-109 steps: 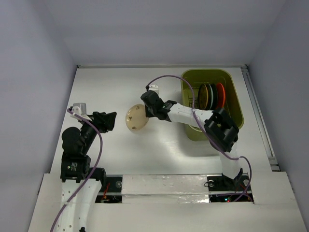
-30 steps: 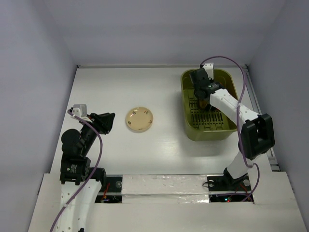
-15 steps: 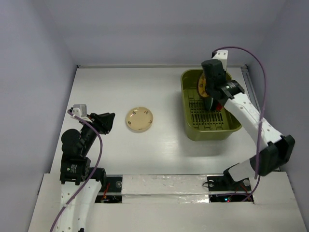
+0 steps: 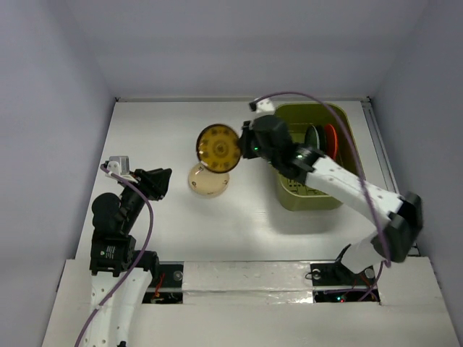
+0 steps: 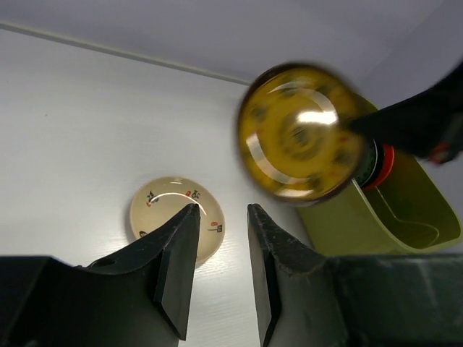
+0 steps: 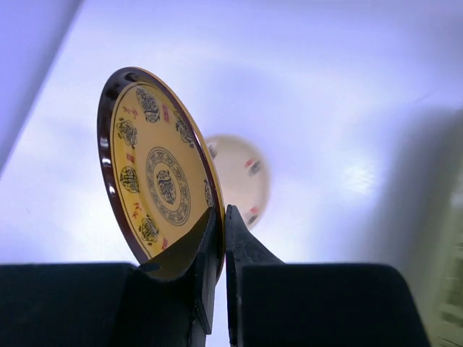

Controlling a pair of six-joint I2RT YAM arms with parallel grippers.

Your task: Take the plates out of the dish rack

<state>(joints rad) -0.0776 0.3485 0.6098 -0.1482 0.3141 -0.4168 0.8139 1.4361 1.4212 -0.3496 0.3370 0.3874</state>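
Note:
My right gripper [image 4: 242, 148] is shut on the rim of the dark plate with a yellow pattern [image 4: 219, 148] and holds it on edge in the air, above the cream plate [image 4: 206, 183] that lies flat on the table. The held plate also shows in the right wrist view [image 6: 155, 184], pinched at my right gripper [image 6: 221, 220], and blurred in the left wrist view [image 5: 300, 134]. The olive-green dish rack [image 4: 347, 184] at the right holds a teal plate [image 4: 315, 137] and an orange-red plate [image 4: 331, 137] upright. My left gripper [image 5: 221, 217] is open and empty at the left.
The cream plate also shows in the left wrist view [image 5: 163, 210] and the right wrist view [image 6: 242, 177]. The right arm stretches from its base across the rack's near part. A raised strip runs along the table's right edge [image 4: 391, 181].
My right gripper has lifted the yellow-patterned plate out of the rack and carried it left to above the cream plate. The left arm has not moved.

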